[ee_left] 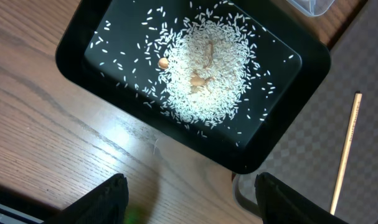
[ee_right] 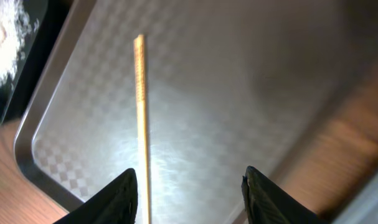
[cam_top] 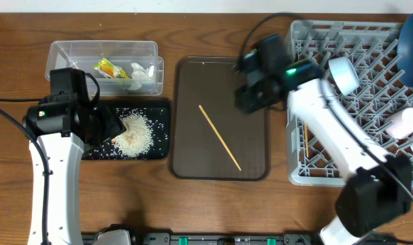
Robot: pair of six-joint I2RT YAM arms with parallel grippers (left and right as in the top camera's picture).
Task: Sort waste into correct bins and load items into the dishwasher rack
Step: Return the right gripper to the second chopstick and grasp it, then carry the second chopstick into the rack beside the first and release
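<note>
Rice point(ee_left: 204, 68) lies heaped in the black tray point(ee_left: 70, 62) beneath the left gripper point(ee_left: 195, 202), jaws wide and empty above the near rim. One chopstick point(ee_right: 141, 124) lies on the brown tray point(ee_right: 251, 93), clear of its edges, under the right gripper point(ee_right: 192, 199), jaws wide too. Wrapper point(cam_top: 109, 68) print in the clear tub point(cam_top: 70, 49) is too small to read.

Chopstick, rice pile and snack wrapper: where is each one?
chopstick point(cam_top: 220, 137), overhead view, middle of the stick.
rice pile point(ee_left: 204, 68), left wrist view, centre of the heap.
snack wrapper point(cam_top: 110, 68), overhead view, its yellow middle.
</note>
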